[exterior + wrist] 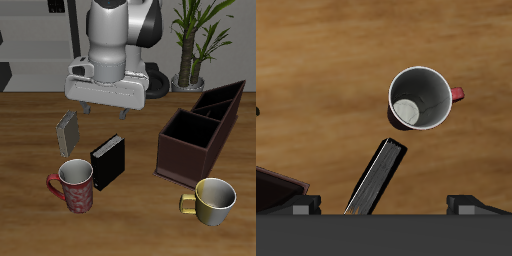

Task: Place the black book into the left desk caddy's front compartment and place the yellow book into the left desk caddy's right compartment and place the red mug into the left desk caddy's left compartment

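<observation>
- The end effector [105, 112] hangs above the wooden counter [30, 130], toward its far side, with two short fingers pointing down. Nothing sits between the fingers, and they stand well apart, so the jaws are wide and empty.
- The black book [109, 162] stands upright on the counter, nearer the front edge than the end effector and a little below it in the exterior view. Its white page edges face upward. In the wrist view, the same book [376, 178] shows as a thin dark slab seen edge-on.
- The yellow book [68, 132], grey-tan and speckled, stands upright just beside the black book but apart from it, farther back on the counter.
- The red mug [74, 185] stands upright near the counter's front edge, close to the black book without touching it, its handle turned away from the book. In the wrist view, the mug [421, 98] shows its grey inside from above.
- The left desk caddy [200, 128] sits well apart from the books. All three compartments look empty; the right compartment [188, 140], the large square one, is nearest the front edge.
- A pale yellow-cream mug [212, 201] stands upright near the front edge, just in front of the caddy.
- A potted plant [192, 40] stands behind the counter.
</observation>
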